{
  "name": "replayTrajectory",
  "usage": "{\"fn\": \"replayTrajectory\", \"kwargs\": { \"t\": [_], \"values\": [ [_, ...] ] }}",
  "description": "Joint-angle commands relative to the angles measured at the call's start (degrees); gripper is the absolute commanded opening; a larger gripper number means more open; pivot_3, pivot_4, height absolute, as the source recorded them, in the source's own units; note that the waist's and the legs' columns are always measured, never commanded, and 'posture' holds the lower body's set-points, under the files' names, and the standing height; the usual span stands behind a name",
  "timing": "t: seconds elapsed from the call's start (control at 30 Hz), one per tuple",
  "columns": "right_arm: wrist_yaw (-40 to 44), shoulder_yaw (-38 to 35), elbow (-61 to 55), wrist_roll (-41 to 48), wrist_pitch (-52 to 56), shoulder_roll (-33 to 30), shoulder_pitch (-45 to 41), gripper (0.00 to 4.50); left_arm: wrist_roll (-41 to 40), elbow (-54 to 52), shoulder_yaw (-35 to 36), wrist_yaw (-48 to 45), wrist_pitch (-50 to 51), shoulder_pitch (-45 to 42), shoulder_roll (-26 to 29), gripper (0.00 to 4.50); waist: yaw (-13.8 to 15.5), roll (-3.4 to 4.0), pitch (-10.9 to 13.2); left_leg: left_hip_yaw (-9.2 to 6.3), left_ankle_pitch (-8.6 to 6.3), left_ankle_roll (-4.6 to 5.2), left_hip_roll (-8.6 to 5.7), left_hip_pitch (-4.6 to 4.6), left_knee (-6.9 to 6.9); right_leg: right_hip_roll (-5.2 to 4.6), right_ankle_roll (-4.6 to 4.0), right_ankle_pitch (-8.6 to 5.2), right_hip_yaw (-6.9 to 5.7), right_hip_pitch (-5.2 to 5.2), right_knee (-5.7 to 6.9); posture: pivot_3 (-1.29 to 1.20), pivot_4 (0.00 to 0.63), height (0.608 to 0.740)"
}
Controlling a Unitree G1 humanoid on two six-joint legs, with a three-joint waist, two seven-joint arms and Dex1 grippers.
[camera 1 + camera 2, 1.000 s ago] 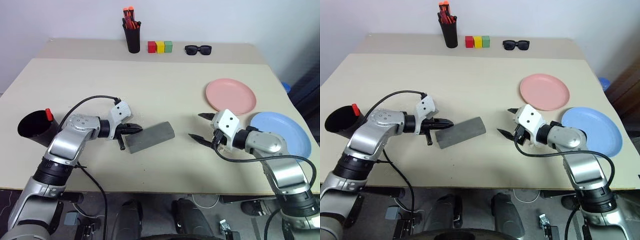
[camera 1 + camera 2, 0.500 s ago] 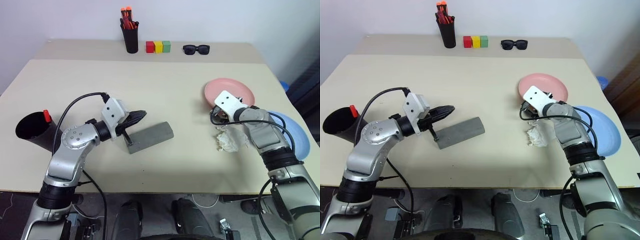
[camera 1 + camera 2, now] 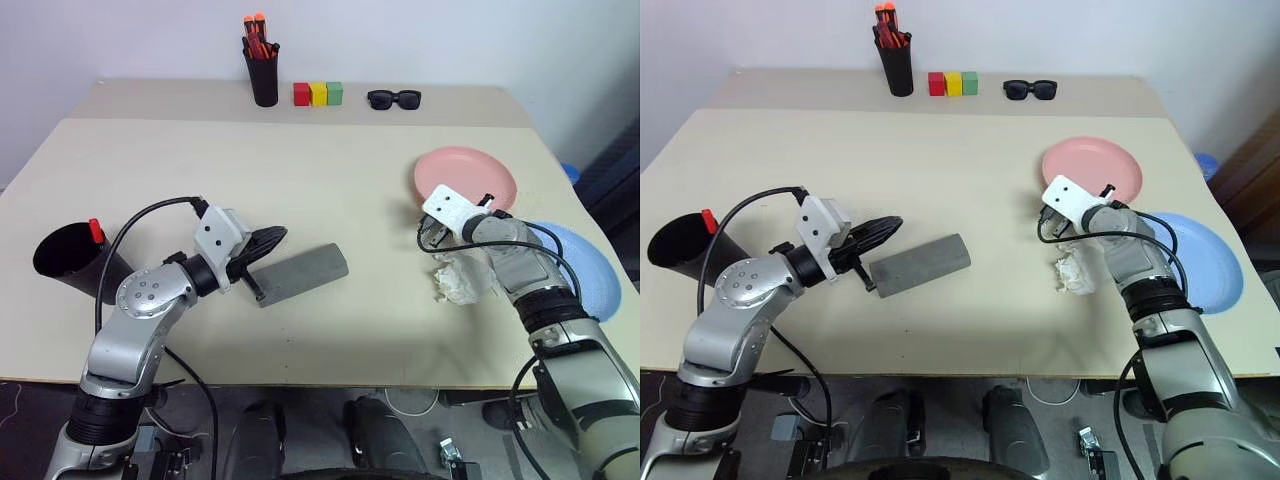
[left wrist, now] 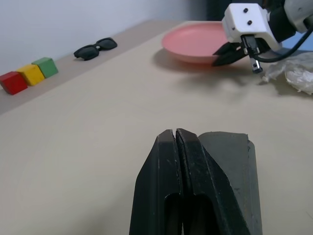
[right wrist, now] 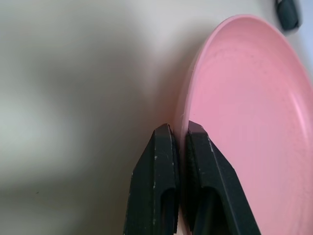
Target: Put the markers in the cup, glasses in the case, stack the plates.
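Right hand (image 5: 178, 147) pinches the near rim of the pink plate (image 3: 470, 175) so I can stack it on the blue plate (image 3: 590, 265) beside it; left hand (image 4: 175, 147) is closed, empty.

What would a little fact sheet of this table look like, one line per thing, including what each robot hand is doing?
left gripper: shut, empty, beside the grey case
right gripper: shut on the rim of the pink plate
blue plate: on the table's right edge, partly behind the right arm
black cup: near left edge, red marker sticking out
crumpled paper: under the right arm
far edge: pen holder, coloured blocks, sunglasses
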Motion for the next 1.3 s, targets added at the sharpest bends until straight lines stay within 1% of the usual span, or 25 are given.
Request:
{"fn": "replayTrajectory", "kwargs": {
  "t": [0.03, 0.13, 0.2, 0.27, 0.33, 0.4, 0.47, 0.53, 0.6, 0.7, 0.83, 0.87, 0.9, 1.0, 1.1, 1.2, 1.3],
  "values": [
    [0.94, -3.03, -8.67, 0.17, -1.28, -3.45, 1.19, 0.05, -0.86, 0.1, 1.48, 0.48, -1.4, -0.86, -0.2, 0.0, 0.0, 0.0, 0.0, -0.01, 0.0, 0.0, 0.0, 0.0, -0.01, 0.0, 0.0, 0.0, 0.0, 0.0, 0.0, 0.0, 0.15, 0.722],
    [5.81, -10.5, -20.41, 5.07, 3.14, -9.22, 7.83, 0.05, -1.02, 1.62, 1.27, -0.68, -2.47, -1.25, 0.07, 0.0, 0.56, 0.03, 0.0, -0.01, 0.0, 0.0, 0.0, 0.0, -0.01, 0.0, 0.0, 0.0, -0.01, 0.0, 0.0, 0.0, 0.15, 0.722],
    [12.51, -18.97, -30.82, 10.86, 6.87, -14.52, 17.63, 0.05, -1.36, 3.03, 0.35, -2.5, -3.39, -1.89, 0.27, 0.0, 1.55, 0.06, 0.0, -0.07, -0.01, 0.01, -0.02, -0.07, -0.02, -0.04, 0.01, -0.01, -0.06, 0.0, -0.03, 0.0, 0.15, 0.722],
    [15.6, -23.34, -36.54, 13.76, 9.57, -17.08, 23.52, 0.05, -1.39, 4.2, -0.19, -3.67, -4.19, -2.37, 0.34, 0.0, 1.74, 0.05, -0.01, -0.08, -0.03, 0.05, -0.05, -0.1, -0.03, -0.08, 0.05, -0.03, -0.09, 0.03, -0.09, 0.0, 0.15, 0.722],
    [17.47, -27.05, -40.35, 15.21, 11.93, -18.8, 28.97, 0.05, -1.18, 5.59, -0.8, -4.61, -4.88, -3.04, 0.31, 0.0, 1.28, 0.07, -0.02, -0.04, -0.04, 0.05, -0.05, -0.06, 0.02, -0.07, 0.05, -0.03, -0.05, 0.06, -0.08, 0.0, 0.15, 0.722],
    [20.42, -33.32, -45.02, 16.57, 14.27, -19.62, 37.88, 0.05, -0.86, 7.79, -2.09, -5.98, -5.77, -4.69, -0.07, 0.0, 0.7, 0.07, -0.03, -0.05, -0.04, 0.05, -0.03, 0.05, 0.02, -0.03, 0.04, -0.03, -0.03, 0.11, -0.07, 0.0, 0.15, 0.722],
    [21.95, -37.2, -48.29, 17.06, 16.18, -19.39, 44.74, 0.05, -0.48, 9.99, -3.35, -7.06, -6.77, -6.57, -0.64, 0.0, 0.5, 0.08, -0.04, -0.14, -0.03, 0.04, -0.03, 0.17, 0.01, 0.01, 0.03, -0.04, -0.07, 0.28, -0.07, 0.0, 0.15, 0.722],
    [22.45, -38.35, -49.74, 17.05, 16.9, -19.33, 48.64, 0.05, -0.17, 11.61, -4.18, -7.75, -7.68, -7.93, -1.15, 0.0, 0.04, 0.09, -0.05, -0.11, -0.03, 0.04, -0.04, 0.22, 0.03, 0.01, 0.02, -0.05, -0.03, 0.33, -0.07, 0.0, 0.15, 0.722],
    [22.87, -38.62, -50.56, 17.94, 17.77, -19.04, 50.21, 0.05, 0.07, 12.61, -4.61, -8.12, -8.36, -8.66, -1.5, 0.0, -0.48, 0.09, -0.05, -0.04, -0.03, 0.04, -0.05, 0.27, 0.04, 0.01, 0.02, -0.05, 0.07, 0.33, -0.07, 0.0, 0.15, 0.722],
    [22.76, -38.36, -50.49, 17.58, 18.72, -18.87, 52.3, 0.98, 0.22, 13.16, -4.94, -8.38, -8.71, -9.15, -1.64, 0.0, -1.12, 0.1, -0.05, -0.07, -0.03, 0.04, -0.03, 0.34, 0.01, 0.04, 0.02, -0.04, 0.09, 0.34, -0.03, 0.0, 0.15, 0.722],
    [22.29, -38.62, -50.28, 17.54, 17.52, -19.36, 51.92, 2.9, -0.01, 11.86, -4.57, -8.61, -8.21, -7.99, -1.17, 0.0, -1.19, 0.1, -0.05, -0.07, -0.03, 0.04, -0.05, 0.33, -0.02, 0.03, 0.04, -0.04, 0.08, 0.35, -0.04, 0.0, 0.15, 0.722],
    [22.48, -38.85, -50.73, 18.08, 17.09, -19.37, 51.52, 3.5, -0.08, 11.39, -4.43, -8.62, -7.98, -7.53, -1.0, 0.0, -1.2, 0.1, -0.05, -0.08, -0.03, 0.04, -0.05, 0.33, -0.02, 0.03, 0.04, -0.04, 0.08, 0.35, -0.04, 0.0, 0.15, 0.722],
    [22.76, -39.06, -51.2, 18.87, 16.89, -19.29, 51.02, 3.91, -0.12, 11.05, -4.34, -8.6, -7.79, -7.21, -0.9, 0.0, -1.21, 0.1, -0.05, -0.08, -0.03, 0.04, -0.05, 0.33, -0.02, 0.03, 0.04, -0.05, 0.07, 0.35, -0.04, 0.0, 0.15, 0.722],
    [24.78, -39.4, -54.28, 23.86, 19.28, -18.54, 49.12, 3.91, -0.19, 10.27, -4.24, -8.49, -7.41, -6.48, -0.77, 0.0, -1.23, 0.09, -0.05, -0.08, -0.03, 0.04, -0.05, 0.33, -0.02, 0.03, 0.04, -0.05, 0.08, 0.35, -0.04, 0.0, 0.15, 0.722],
    [25.65, -36.15, -58.16, 26.87, 19.72, -17.47, 48.3, 3.91, -0.1, 10.05, -4.33, -8.43, -7.32, -6.28, -0.86, 0.0, -1.16, 0.09, -0.05, -0.1, -0.03, 0.04, -0.04, 0.33, -0.02, 0.04, 0.04, -0.05, 0.07, 0.36, -0.04, 0.0, 0.15, 0.722],
    [22.83, -29.34, -58.59, 24.81, 18.78, -15.39, 46.26, 3.91, 0.03, 9.86, -4.57, -8.24, -7.08, -6.46, -1.04, 0.0, -1.15, 0.01, -0.08, -0.11, -0.03, 0.04, -0.04, 0.33, -0.01, 0.03, 0.04, -0.05, 0.07, 0.39, -0.05, 0.0, 0.15, 0.722],
    [19.06, -22.53, -55.64, 20.42, 16.61, -13.1, 43.87, 3.91, 0.0, 8.87, -4.52, -7.8, -6.5, -6.21, -1.02, 0.0, -1.1, 0.01, -0.08, -0.1, -0.03, 0.04, -0.05, 0.33, 0.0, 0.02, 0.0, -0.07, 0.07, 0.39, -0.05, 0.0, 0.15, 0.722]
  ]
}}
